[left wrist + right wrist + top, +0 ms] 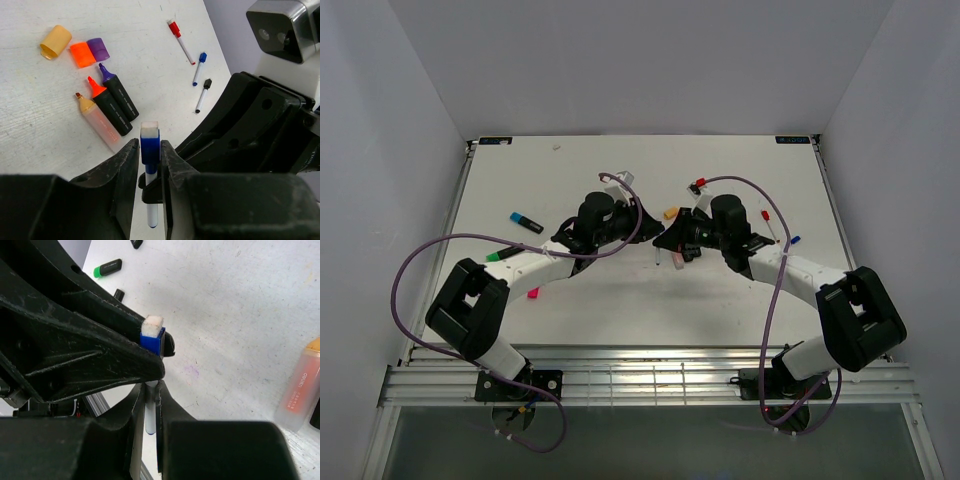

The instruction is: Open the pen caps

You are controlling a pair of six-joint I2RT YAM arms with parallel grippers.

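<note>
Closest to the lens, the left claw [150,152] was clamped on the blue cap [150,137], held above the desk [125,30], while the right claw [150,412] pinched the white barrel [150,422] below it. Whether that cap had begun to slide off I could not tell. Done, by the look of it: three highlighters [111,111] lay bare-tipped, with the yellow cap [55,42], orange cap [82,54] and purple cap [98,49] beside them. Left to do: the red pen [180,40], blue pen [199,67], black pen [204,94] and green highlighter [107,268], all with caps on.
</note>
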